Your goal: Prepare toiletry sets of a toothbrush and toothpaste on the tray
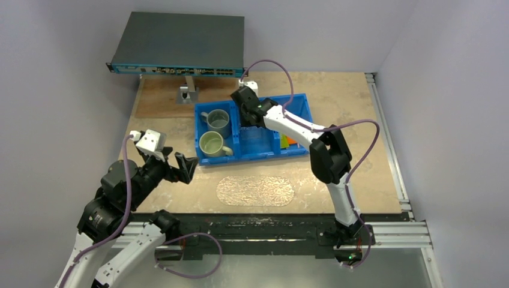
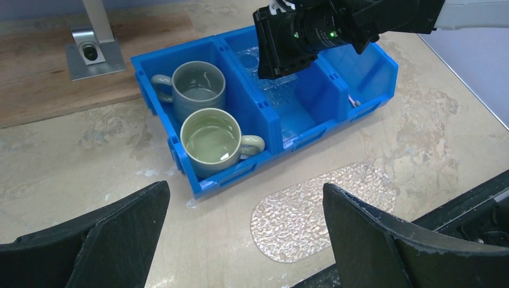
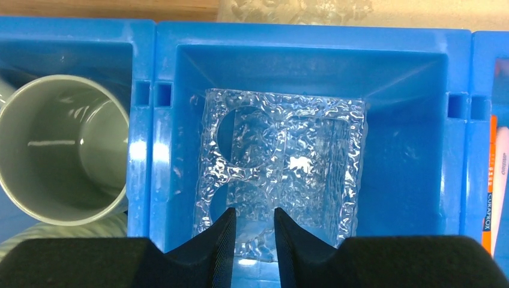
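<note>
At the mouth of the middle compartment of the blue bin (image 1: 258,157) with the right hand (image 3: 254,240), fingers drawn to a narrow slit astride the near edge of a clear pebbled holder (image 3: 282,168); cannot tell whether the pads pinch that edge or only flank it. Lined up that way, at a guess, to take the holder by its thin wall rather than its broad, slippery face. Off to the side with the left hand (image 2: 246,240), spread wide and carrying nothing, hovering high above the surface (image 1: 354,96) near the bin's left end, presumably to keep out of the other arm's way. One compartment to the left, a grey mug (image 2: 198,90) and a pale-green mug (image 2: 211,141), packed together and touching. In the right compartment, only slivers at the edge of the right wrist view: an orange tube (image 3: 491,198) and, just beside it, a pale pink toothbrush (image 3: 503,150), both cut off by the frame. From above, most of that compartment covered by the forearm; no second brush or second tube to be made out with confidence. In front of the bin and apart from it, the tray (image 1: 255,191), flat on the surface, no brush or tube on it yet. Hard to read the holder's shape through its own glitter: two round openings, little more.
</note>
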`<state>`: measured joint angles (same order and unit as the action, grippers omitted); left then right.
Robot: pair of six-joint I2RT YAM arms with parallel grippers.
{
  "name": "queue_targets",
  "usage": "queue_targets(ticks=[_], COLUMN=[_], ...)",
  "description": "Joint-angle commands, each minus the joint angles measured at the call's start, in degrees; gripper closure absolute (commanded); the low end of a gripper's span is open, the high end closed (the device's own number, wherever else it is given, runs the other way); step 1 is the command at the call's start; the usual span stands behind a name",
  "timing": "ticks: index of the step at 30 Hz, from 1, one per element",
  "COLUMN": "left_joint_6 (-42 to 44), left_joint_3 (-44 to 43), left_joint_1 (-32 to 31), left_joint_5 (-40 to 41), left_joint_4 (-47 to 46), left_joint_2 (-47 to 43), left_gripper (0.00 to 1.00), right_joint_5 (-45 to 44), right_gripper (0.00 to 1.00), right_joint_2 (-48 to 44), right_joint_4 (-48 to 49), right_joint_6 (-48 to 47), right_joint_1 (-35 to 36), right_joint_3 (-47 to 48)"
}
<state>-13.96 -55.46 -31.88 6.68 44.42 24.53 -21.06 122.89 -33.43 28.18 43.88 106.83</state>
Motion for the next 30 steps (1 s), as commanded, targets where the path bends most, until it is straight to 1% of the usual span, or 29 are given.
queue_targets(ticks=[1, 13, 23, 27, 30], left_joint_6=[0.2, 0.2, 0.2, 0.2, 0.2], left_joint_3=[0.2, 0.1, 0.2, 0.2, 0.2], left_joint_1=[0.3, 0.3, 0.3, 0.3, 0.3], left_joint_5=[-0.3, -0.7, -0.7, -0.7, -0.7], left_joint_4=[-1.0, -1.2, -1.2, -1.2, -1.1], left_joint_2=[-0.4, -0.1, -0.2, -0.3, -0.2], left_gripper=[0.00, 0.00, 0.00, 0.00, 0.00], right_joint_5=[-2.8, -6.2, -5.6, -5.4, -5.2], right_gripper=[0.68, 0.69, 0.69, 0.70, 0.73], right_joint_2=[0.1, -1.1, 0.7, 1.4, 1.8], right_joint_4=[-0.8, -0.8, -1.0, -0.8, -0.8], right_joint_6=[1.0, 1.0, 1.4, 1.5, 1.5], right_joint_1=[0.0, -0.1, -0.1, -0.1, -0.1], right_joint_3=[2.3, 1.6, 2.3, 2.1, 2.0])
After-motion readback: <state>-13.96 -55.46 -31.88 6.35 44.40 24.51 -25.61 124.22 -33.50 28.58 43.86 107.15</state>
